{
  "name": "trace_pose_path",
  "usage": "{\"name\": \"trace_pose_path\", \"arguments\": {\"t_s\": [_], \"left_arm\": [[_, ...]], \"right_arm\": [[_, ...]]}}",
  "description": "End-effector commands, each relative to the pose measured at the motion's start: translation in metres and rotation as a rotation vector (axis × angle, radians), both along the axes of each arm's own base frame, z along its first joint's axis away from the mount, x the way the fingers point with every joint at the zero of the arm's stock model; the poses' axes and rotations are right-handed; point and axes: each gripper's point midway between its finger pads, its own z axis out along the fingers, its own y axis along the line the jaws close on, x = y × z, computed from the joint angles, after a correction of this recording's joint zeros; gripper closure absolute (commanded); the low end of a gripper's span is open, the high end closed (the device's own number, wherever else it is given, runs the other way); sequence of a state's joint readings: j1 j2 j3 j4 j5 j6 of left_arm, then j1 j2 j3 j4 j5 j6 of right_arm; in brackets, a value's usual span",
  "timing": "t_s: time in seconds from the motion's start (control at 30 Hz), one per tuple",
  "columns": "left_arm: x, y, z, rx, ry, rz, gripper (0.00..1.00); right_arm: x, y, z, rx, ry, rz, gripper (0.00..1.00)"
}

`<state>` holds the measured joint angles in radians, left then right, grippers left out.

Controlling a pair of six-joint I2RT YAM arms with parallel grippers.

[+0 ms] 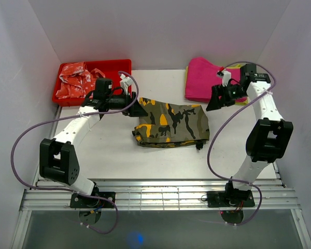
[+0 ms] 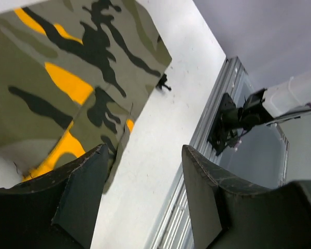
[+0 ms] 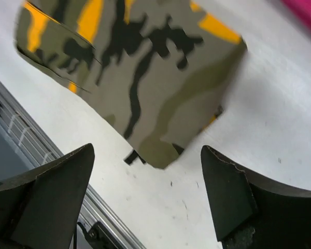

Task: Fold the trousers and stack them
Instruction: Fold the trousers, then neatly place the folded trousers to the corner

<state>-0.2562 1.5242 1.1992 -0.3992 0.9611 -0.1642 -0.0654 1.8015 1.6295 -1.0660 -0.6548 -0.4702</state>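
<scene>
Top external: folded trousers lie long axis left-right.

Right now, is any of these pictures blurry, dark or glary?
Top external view: even light, soft shadows, trousers sharp, one blue glint on the dark front edge. Left wrist view: tilted, the gripper's fingers dark and soft-edged up close. Right wrist view: trousers a little soft, fingers dark too.
</scene>
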Motion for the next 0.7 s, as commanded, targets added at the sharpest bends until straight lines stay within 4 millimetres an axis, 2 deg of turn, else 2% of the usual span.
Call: {"name": "trace_pose_path", "arguments": {"t_s": [0.0,0.03,0.07,0.13,0.17,0.2,0.23,0.27,0.3,0.4,0.43,0.47,0.5,0.57,0.63,0.67], "left_arm": [[0.031,-0.008,-0.005,-0.047,0.041,0.058,0.31],[0.042,-0.013,-0.003,-0.067,0.034,0.062,0.31],[0.052,-0.016,-0.022,-0.067,0.095,0.071,0.32],[0.066,-0.022,-0.030,-0.099,0.143,0.096,0.32],[0.074,-0.022,-0.037,-0.097,0.157,0.121,0.32],[0.082,-0.023,-0.056,-0.089,0.200,0.137,0.32],[0.089,-0.021,-0.063,-0.093,0.215,0.157,0.33],[0.096,-0.020,-0.070,-0.091,0.228,0.172,0.33],[0.101,-0.018,-0.094,-0.077,0.279,0.189,0.34],[0.109,-0.011,-0.125,-0.066,0.356,0.221,0.38],[0.109,-0.008,-0.143,-0.052,0.396,0.227,0.39],[0.110,-0.007,-0.148,-0.043,0.389,0.221,0.39],[0.110,-0.009,-0.146,-0.049,0.378,0.196,0.40],[0.109,-0.008,-0.132,-0.043,0.310,0.164,0.41],[0.107,-0.008,-0.111,-0.040,0.235,0.143,0.38],[0.107,-0.007,-0.083,-0.042,0.153,0.135,0.37]], "right_arm": [[0.015,0.045,0.035,0.191,-0.045,0.070,0.11],[0.022,0.051,0.036,0.205,-0.051,0.074,0.11],[0.023,0.066,0.022,0.225,0.002,0.098,0.11],[0.024,0.076,0.012,0.282,0.062,0.101,0.11],[0.023,0.079,-0.002,0.299,0.090,0.100,0.11],[0.022,0.081,-0.017,0.318,0.128,0.095,0.12],[0.021,0.082,-0.029,0.319,0.148,0.086,0.12],[0.010,0.081,-0.051,0.314,0.199,0.072,0.12],[0.013,0.079,-0.068,0.303,0.201,0.063,0.13],[-0.002,0.075,-0.113,0.276,0.287,0.048,0.16],[-0.005,0.074,-0.124,0.259,0.299,0.046,0.16],[-0.007,0.072,-0.132,0.247,0.309,0.046,0.18],[-0.008,0.071,-0.138,0.236,0.318,0.044,0.19],[-0.004,0.071,-0.132,0.232,0.299,0.050,0.20],[0.007,0.071,-0.099,0.235,0.214,0.060,0.20],[0.011,0.071,-0.085,0.235,0.182,0.064,0.20]]}}
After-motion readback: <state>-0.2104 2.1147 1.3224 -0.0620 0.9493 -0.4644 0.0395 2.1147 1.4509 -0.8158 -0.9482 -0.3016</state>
